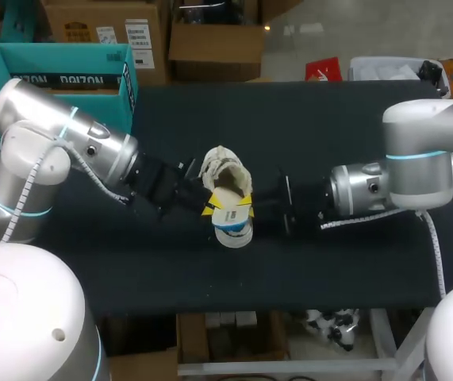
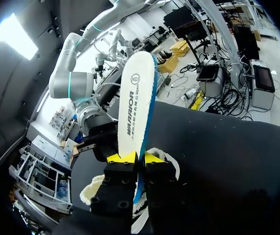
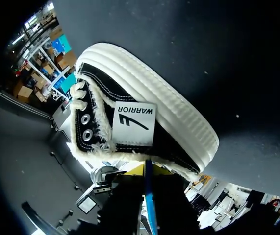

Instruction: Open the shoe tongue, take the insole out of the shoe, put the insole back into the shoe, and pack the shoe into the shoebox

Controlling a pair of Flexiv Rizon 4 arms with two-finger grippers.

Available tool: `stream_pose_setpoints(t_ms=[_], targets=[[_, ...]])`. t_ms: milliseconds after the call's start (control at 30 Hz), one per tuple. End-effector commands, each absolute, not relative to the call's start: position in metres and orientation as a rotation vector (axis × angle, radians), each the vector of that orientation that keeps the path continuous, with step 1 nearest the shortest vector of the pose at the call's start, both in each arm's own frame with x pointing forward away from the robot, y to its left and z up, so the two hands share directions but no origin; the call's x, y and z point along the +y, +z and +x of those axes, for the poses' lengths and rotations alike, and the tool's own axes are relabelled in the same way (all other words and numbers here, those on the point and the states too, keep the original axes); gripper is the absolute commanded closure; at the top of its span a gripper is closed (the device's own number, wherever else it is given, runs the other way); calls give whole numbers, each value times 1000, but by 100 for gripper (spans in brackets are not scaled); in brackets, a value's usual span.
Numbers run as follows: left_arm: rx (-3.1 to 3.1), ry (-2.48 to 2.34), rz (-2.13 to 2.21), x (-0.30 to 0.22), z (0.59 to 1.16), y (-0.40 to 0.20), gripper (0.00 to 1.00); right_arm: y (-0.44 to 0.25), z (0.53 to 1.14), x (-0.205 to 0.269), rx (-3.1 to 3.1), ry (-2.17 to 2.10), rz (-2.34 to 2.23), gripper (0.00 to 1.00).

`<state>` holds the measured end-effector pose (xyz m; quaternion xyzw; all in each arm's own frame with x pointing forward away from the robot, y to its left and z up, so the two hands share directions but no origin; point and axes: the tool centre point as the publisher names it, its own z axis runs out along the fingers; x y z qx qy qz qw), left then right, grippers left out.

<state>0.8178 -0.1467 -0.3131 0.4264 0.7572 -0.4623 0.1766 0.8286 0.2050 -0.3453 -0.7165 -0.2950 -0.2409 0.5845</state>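
Note:
A black shoe (image 1: pixel 226 181) with a white sole and fleece lining stands upright mid-table. Just over it the white insole (image 1: pixel 232 228) with a blue edge is held up between both arms. My left gripper (image 1: pixel 209 208) comes in from the left and is shut on the insole (image 2: pixel 136 98), which rises ahead of its fingers (image 2: pixel 137 157). My right gripper (image 1: pixel 246 213) comes in from the right and is also shut on the insole (image 3: pixel 148 205), seen edge-on as a blue strip. The shoe (image 3: pixel 144 132) stands just ahead of the right gripper (image 3: pixel 144 171).
A teal shoebox (image 1: pixel 59 54) stands open at the table's far left corner. The black table (image 1: pixel 329 278) stretches bare toward the front edge and to the right.

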Motion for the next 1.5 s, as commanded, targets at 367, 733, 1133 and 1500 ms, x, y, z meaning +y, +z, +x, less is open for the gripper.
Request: stream_pose_setpoints(t_ms=[367, 733, 1133, 1500], targets=[[2189, -1272, 1142, -147, 832, -323, 100, -326, 812, 201, -716, -589, -1724, 58], [2198, -1257, 1118, -150, 839, -326, 100, -331, 814, 204, -738, -587, -1728, 100], [2258, -1206, 1062, -157, 866, -338, 100, -350, 841, 209, -765, -551, -1752, 100], [2311, -1232, 1036, -152, 872, -342, 64, -352, 846, 206, -760, -555, -1758, 100]])
